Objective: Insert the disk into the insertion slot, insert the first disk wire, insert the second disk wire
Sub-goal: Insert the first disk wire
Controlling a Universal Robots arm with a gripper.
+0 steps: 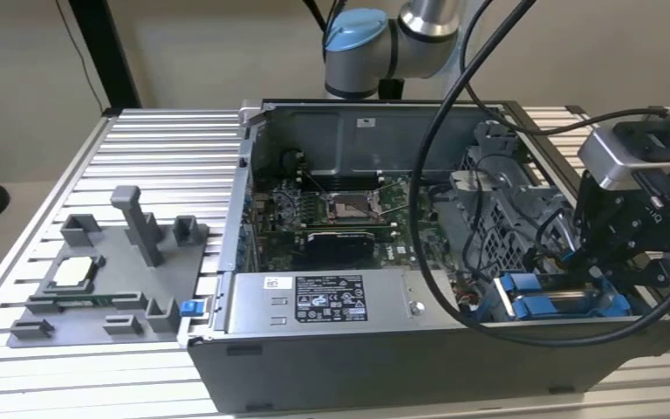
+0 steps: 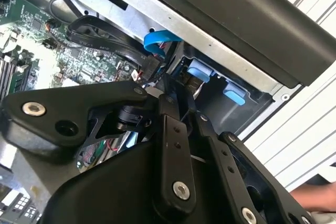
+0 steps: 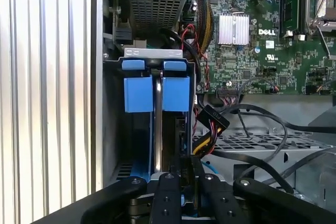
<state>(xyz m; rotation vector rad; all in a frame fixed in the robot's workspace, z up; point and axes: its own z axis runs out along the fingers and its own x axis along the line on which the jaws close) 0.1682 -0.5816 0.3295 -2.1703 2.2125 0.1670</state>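
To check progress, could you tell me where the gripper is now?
The gripper sits at the exterior view's right, just over the insertion slot, beside the perforated cage.

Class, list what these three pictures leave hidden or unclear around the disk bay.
1. Insertion slot floor: first wrist view, the blue frame and the gripper cover it.
2. Black connector wires' far ends: first wrist view, hidden behind the gripper.
3. Pinkish shape: second wrist view, blurred and cut by the edge.
4. Slot's end on the exterior view's right: the gripper stands before it.
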